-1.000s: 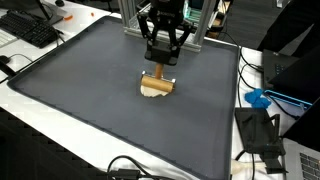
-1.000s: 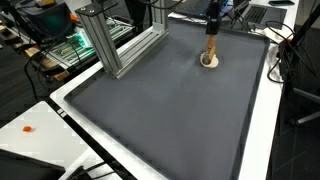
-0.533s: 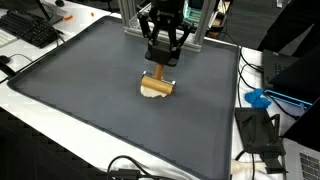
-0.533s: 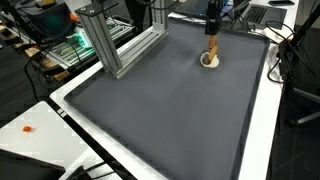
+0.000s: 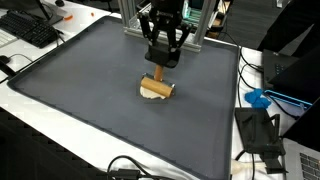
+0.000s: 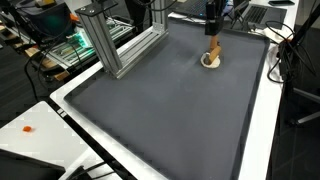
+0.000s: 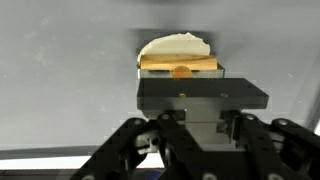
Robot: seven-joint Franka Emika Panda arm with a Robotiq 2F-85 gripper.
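In an exterior view the camera stands near the mat point(image 5: 90, 110), above its front edge, and faces the gripper point(image 5: 161, 62) and the metal frame point(image 5: 130, 10) behind it. In an exterior view the camera sits farther off, past a corner of the mat point(image 6: 170, 110), looking along it. The wrist view looks down from close up. All three share the mat and the wooden roller point(image 5: 155, 89)

In the wrist view the gripper point(image 7: 181, 76) hid the lower part of the wooden piece point(image 7: 178, 52), and its fingertips merged into dark blur. In an exterior view the gripper point(image 6: 212, 33), near the desk's point(image 6: 150, 120) far edge, was too small to show whether its jaws touched the piece.
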